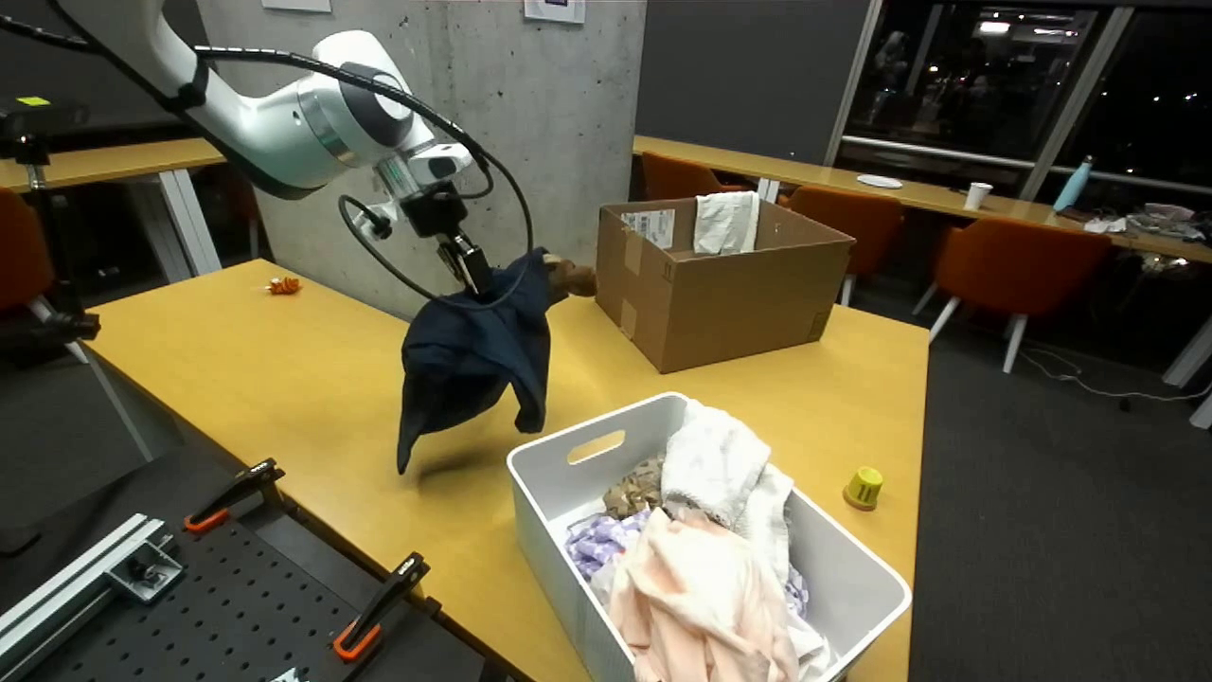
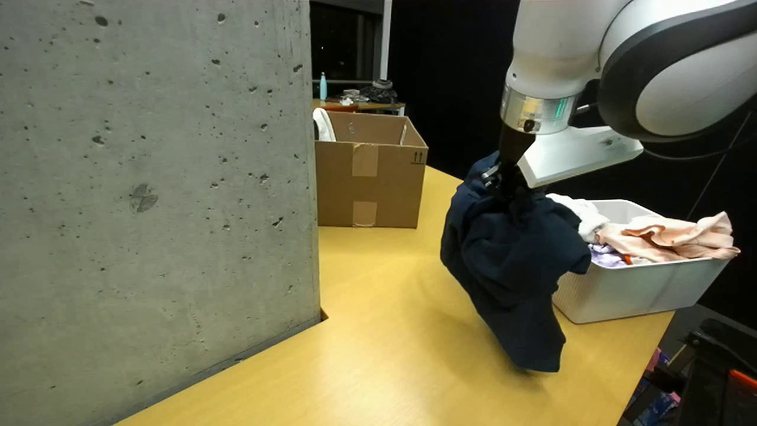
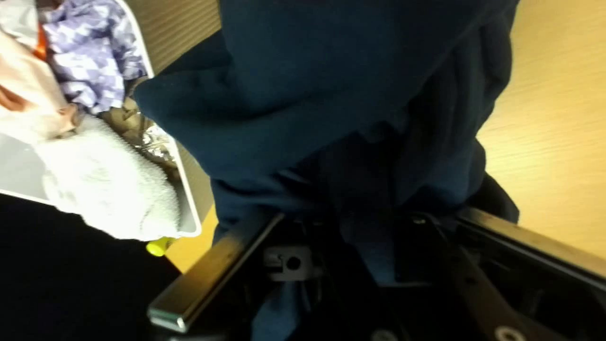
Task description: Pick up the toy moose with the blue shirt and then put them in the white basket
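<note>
My gripper (image 1: 481,282) is shut on a dark blue cloth (image 1: 488,346) and holds it above the yellow table; it hangs in folds. In an exterior view a brown piece (image 1: 571,278) shows at the cloth's upper end; I cannot tell if it is the moose's head. The cloth (image 2: 514,266) hides most of the fingertips in an exterior view, and it fills the middle of the wrist view (image 3: 331,94). The white basket (image 1: 852,587) stands on the table beside the cloth, holding white, peach, purple and brown cloths. Its rim also shows in the wrist view (image 3: 191,208).
A cardboard box (image 1: 748,313) with a white cloth over its edge stands at the far end. A concrete pillar (image 2: 154,207) borders the table. A yellow cup (image 1: 864,488) stands past the basket. A small orange item (image 1: 283,285) and clamps (image 1: 383,606) are also there.
</note>
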{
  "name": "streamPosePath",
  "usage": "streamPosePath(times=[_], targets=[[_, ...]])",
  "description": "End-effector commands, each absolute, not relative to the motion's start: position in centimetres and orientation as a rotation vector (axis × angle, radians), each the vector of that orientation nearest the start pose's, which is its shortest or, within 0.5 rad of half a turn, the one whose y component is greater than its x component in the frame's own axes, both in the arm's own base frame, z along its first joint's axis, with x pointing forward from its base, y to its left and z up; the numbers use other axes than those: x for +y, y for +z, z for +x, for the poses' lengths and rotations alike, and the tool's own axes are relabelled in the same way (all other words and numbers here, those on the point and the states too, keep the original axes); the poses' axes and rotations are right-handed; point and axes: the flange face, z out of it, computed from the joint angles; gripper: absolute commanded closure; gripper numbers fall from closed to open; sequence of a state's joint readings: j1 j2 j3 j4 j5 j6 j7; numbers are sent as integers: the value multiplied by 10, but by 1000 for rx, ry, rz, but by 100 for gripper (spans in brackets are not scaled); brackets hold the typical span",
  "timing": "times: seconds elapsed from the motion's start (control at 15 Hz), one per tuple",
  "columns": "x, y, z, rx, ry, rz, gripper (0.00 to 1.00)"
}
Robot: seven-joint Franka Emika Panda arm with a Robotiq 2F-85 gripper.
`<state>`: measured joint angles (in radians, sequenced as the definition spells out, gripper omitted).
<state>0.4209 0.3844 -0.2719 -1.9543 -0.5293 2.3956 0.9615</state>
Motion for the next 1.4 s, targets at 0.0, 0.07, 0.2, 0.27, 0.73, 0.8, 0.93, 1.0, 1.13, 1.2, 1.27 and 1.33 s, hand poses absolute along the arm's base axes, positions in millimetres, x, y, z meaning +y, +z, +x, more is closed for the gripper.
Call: streamPosePath(times=[0.0, 0.07, 0.2, 0.27, 0.73, 0.8, 0.93, 1.0, 1.13, 1.2, 1.27, 1.33], targets=[[84, 322, 594, 832, -549, -3485, 96], [77, 326, 588, 872, -546, -3504, 96], [55, 333, 579, 943, -515, -3523, 96], [42, 335, 575, 982, -489, -3527, 96], [-71, 321, 554, 1254, -322, -3445, 96], [-89, 315, 556, 1270, -304, -3422, 96], [-121, 306, 557, 1293, -294, -3351, 96], [-136, 299, 558, 1303, -299, -3314, 96], [-167, 284, 559, 1326, -289, -3233, 96], [-179, 276, 558, 1338, -279, -3198, 96], [-192, 266, 557, 1347, -265, -3167, 96], [-201, 257, 556, 1350, -251, -3138, 96]])
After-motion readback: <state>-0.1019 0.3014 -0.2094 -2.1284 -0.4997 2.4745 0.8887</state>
